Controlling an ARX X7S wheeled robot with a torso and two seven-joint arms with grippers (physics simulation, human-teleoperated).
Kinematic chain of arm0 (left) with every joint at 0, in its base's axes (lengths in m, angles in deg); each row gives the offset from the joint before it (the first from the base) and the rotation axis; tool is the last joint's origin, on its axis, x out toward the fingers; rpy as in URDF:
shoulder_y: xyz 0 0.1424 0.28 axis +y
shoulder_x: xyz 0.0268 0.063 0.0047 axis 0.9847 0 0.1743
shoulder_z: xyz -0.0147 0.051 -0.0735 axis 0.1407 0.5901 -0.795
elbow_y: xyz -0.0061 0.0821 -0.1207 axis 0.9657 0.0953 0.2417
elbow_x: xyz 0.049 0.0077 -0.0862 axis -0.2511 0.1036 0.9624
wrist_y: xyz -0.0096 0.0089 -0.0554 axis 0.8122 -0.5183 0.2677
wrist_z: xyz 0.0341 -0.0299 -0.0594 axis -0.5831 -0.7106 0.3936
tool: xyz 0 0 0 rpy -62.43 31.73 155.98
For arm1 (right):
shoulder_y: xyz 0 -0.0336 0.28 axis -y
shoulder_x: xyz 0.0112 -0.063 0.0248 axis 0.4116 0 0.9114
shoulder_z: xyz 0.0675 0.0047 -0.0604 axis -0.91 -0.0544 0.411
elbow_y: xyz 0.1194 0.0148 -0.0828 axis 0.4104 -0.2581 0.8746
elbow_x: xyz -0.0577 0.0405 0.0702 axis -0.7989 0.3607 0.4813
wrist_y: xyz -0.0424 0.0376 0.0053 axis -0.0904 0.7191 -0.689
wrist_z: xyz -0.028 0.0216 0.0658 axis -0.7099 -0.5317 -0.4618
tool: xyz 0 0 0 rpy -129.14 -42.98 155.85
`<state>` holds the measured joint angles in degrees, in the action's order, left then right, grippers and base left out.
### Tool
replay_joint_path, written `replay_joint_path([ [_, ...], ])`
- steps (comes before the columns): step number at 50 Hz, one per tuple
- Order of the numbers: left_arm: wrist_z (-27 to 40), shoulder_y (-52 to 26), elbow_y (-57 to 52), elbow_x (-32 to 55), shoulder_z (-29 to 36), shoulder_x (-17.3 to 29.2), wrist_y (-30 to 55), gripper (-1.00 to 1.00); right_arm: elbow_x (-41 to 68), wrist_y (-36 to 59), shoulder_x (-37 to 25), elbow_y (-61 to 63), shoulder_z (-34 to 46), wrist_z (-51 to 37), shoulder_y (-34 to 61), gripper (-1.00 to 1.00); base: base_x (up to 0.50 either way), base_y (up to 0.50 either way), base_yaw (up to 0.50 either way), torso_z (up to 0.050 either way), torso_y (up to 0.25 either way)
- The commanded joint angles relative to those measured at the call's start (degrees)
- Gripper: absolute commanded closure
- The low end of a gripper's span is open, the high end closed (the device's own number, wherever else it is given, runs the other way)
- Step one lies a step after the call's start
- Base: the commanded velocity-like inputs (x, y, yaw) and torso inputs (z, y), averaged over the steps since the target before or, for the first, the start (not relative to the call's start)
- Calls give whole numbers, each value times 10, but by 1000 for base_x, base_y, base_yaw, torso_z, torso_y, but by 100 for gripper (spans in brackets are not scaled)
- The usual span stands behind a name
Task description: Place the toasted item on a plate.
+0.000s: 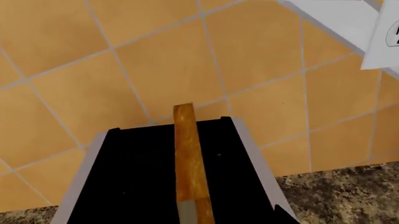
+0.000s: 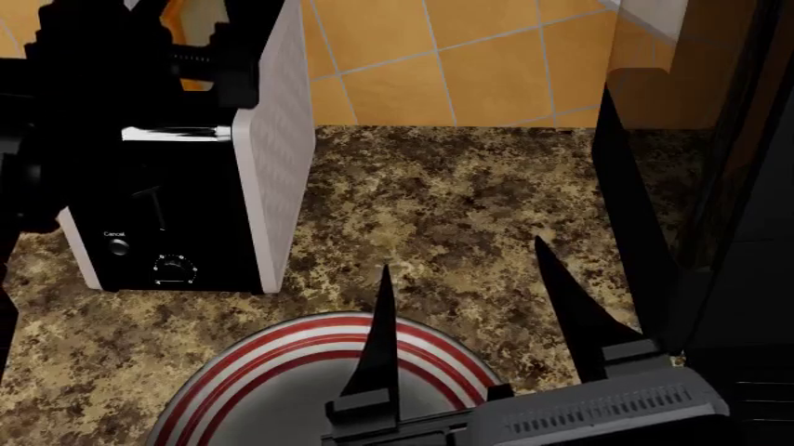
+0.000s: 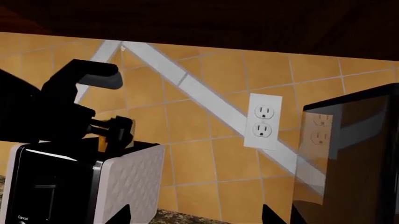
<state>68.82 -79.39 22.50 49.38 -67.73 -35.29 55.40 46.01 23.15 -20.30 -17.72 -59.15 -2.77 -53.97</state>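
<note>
The toasted item (image 1: pixel 187 154) stands edge-on in the slot of the black-and-white toaster (image 2: pixel 186 214), its orange-brown crust poking above the top. My left gripper (image 1: pixel 197 206) hangs just above the toaster and straddles the slice. It looks open: one fingertip (image 1: pixel 277 205) shows well off to the slice's side, and the other is lost against the black toaster top. The plate (image 2: pixel 434 355), red-and-white ringed, lies on the counter in front of the toaster. My right gripper (image 2: pixel 462 255) is open and empty above the plate's far edge.
A speckled brown countertop (image 2: pixel 471 195) runs back to an orange tiled wall (image 2: pixel 422 56). A tall dark appliance (image 2: pixel 694 186) stands at the right, close to my right arm. A wall outlet (image 3: pixel 263 121) sits beside it.
</note>
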Motion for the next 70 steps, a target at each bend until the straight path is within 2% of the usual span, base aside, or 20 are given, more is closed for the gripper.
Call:
replay_joint_path([
  [1, -1, -13, 46, 5, 9, -3, -22, -100, 3, -1, -3, 1, 1, -3, -1, -100, 0, 0, 0, 0, 0],
  [17, 0, -11, 48, -4, 4, -8, -18, -100, 3, -12, -5, -12, 2, -7, -1, -100, 0, 0, 0, 0, 0],
  [18, 3, -11, 48, -1, 6, -8, -19, 100, 3, -11, -6, -11, 3, -7, -1, -100, 0, 0, 0, 0, 0],
  [23, 0, -11, 48, 19, 32, -8, -16, 100, 6, -10, -9, -1, 0, -9, -7, -100, 0, 0, 0, 0, 0],
  [38, 1, -27, 48, 39, 47, -8, -20, 100, 10, 1, -13, 12, 2, -14, -4, -100, 0, 0, 0, 0, 0],
  [49, 8, -64, 46, 116, 138, -8, -30, 100, 13, 2, -13, 11, 3, -16, 1, -100, 0, 0, 0, 0, 1],
  [56, 13, -79, 45, 143, 159, -7, -37, 100, 17, 2, -13, 8, 2, -17, 5, -100, 0, 0, 0, 0, 5],
  [58, 17, -77, 24, 147, 160, -2, -29, 100, 17, 1, -15, 8, 1, -18, 3, -100, 0, 0, 0, 0, 5],
  [61, 44, -51, -78, 166, 150, 21, 17, 100, 18, -2, -15, 7, 0, -18, 1, -100, 0, 0, 0, 0, 3],
  [70, 97, -18, -236, 209, 123, 57, 92, 100, 19, -5, -16, 7, 2, -20, -1, -100, 0, 0, 0, 2, 1],
])
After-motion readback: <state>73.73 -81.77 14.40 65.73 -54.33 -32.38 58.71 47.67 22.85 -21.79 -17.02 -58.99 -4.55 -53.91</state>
